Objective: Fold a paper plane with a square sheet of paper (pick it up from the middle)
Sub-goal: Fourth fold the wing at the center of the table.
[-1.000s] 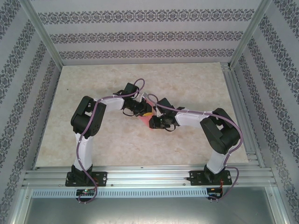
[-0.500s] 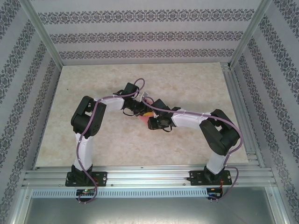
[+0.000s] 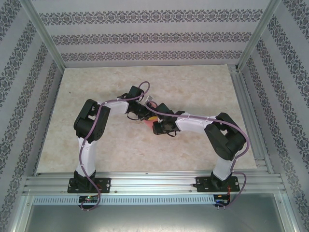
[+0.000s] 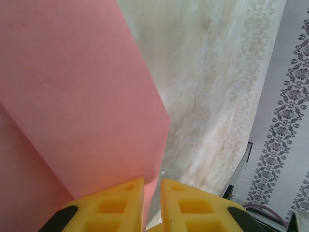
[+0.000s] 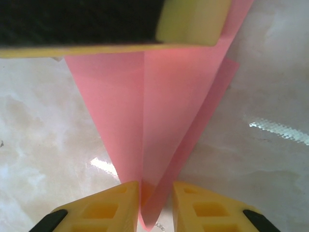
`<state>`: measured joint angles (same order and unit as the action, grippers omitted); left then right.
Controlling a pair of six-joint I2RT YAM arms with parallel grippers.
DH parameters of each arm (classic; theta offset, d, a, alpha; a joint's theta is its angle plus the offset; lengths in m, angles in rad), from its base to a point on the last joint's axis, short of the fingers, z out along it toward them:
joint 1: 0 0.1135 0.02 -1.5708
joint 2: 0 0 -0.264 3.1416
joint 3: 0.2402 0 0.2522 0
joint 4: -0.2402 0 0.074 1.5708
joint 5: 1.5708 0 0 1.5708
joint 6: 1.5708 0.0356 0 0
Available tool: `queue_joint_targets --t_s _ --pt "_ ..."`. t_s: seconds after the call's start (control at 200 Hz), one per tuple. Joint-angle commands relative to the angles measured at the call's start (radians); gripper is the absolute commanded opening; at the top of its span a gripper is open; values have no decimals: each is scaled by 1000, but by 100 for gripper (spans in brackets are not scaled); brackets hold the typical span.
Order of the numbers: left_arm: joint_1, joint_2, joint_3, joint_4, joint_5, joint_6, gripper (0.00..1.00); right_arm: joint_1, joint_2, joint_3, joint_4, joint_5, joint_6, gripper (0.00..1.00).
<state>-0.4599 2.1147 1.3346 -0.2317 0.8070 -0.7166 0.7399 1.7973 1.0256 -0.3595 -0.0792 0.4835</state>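
"Where is the paper plane (image 5: 159, 111) now?"

"Up between the two arms, over the middle of the surface (image 5: 43, 135). It's pink and half made, with one sharp centre crease and flaps angling in to a point. I can't tell whether any of it touches the surface underneath."

"Who has hold of it?"

"Both of them. The right claw (image 5: 156, 205) has its fingers a narrow slot apart, and the pointed end of the crease is pinched in there. The left claw (image 4: 152, 188) is nearly closed too, nipping the edge of a flap at the wide end."

"It looks flimsy."

"I'd say it is. It weighs next to nothing, so lifting is no trouble. The trouble is that it's limp. Away from the crease the flaps would sag, and one hard tug between the arms could tear it or pull a fold crooked."

"Is it slippery?"

"Probably not much, matte paper on those yellow pads. But a thin edge can slide out of a light pinch."

"So where would you hold it?"

"On the crease, where the layers double up and it's stiffest. I'd go nearer the middle of its length than the very tip, because a single-layer corner would just bend. And I'd squeeze it flat, so no stray wrinkle gets pressed in."
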Motion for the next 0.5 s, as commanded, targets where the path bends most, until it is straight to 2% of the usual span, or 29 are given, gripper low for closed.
queue_joint_targets --t_s 0.0,0.085,0.37,0.42,0.495 --pt "-9 13 27 20 17 -3 18 10 12 11 16 15 4 25" --pt "-8 14 26 21 15 -3 18 12 21 18 7 21 2 25" --pt "-9 14 34 15 14 -2 18 12 13 13 10 29 3 13" --pt "-8 15 34 11 14 -1 18 12 11 14 12 23 3 8" --pt "-8 16 34 5 11 4 18 10 10 14 10 21 2 7"
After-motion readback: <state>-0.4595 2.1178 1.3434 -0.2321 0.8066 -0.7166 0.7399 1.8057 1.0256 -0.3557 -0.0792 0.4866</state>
